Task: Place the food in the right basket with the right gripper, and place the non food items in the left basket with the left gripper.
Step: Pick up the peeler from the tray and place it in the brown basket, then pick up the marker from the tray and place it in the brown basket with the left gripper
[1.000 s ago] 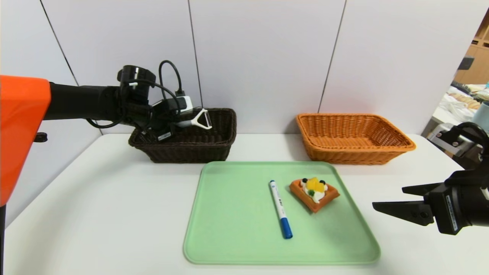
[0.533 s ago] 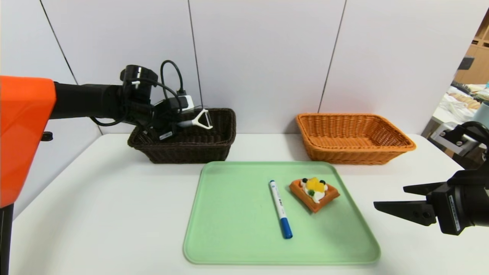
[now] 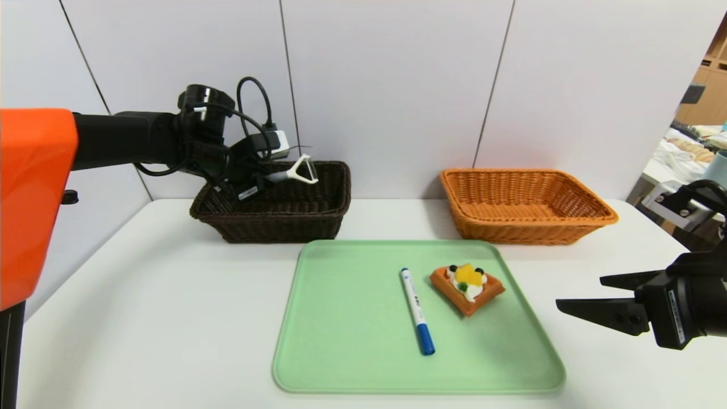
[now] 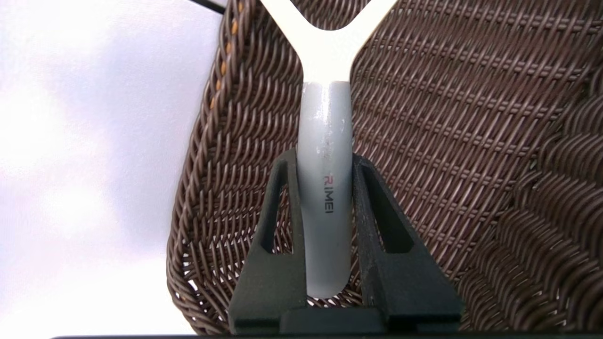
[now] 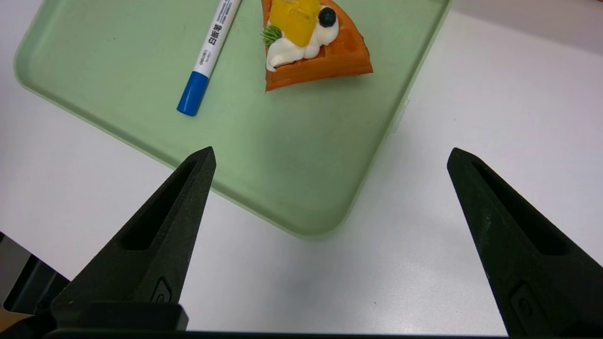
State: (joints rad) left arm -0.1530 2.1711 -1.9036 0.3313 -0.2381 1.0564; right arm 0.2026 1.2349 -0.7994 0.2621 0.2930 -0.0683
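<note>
Gripping the peeler (image 4: pixel 326 127) by its grey handle, the left claw (image 4: pixel 326 188) has one black finger pressed to each side of it, over the dark brown basket (image 3: pixel 284 221) at the far left of the tabletop (image 3: pixel 142 295). The peeler's white Y-shaped head points to the right, clear of the fingers, and the handle carries the lettering "RIMEI".

The right claw (image 3: pixel 579 294) is at the near right, beside the green tray (image 3: pixel 352 341), its two pointed fingers spread wide with nothing between them.

On the tray, the marker pen (image 3: pixel 416 309) lies about in the middle, its blue cap toward the near side and its slim white barrel running to the far side, slanting a little left. Just right of the pen sits the waffle toy (image 3: pixel 468 288), topped with white cream, yellow fruit, dark berries and a bit of green. The orange basket (image 3: pixel 528 230) stands at the far right, beyond the tray, with nothing in it.
</note>
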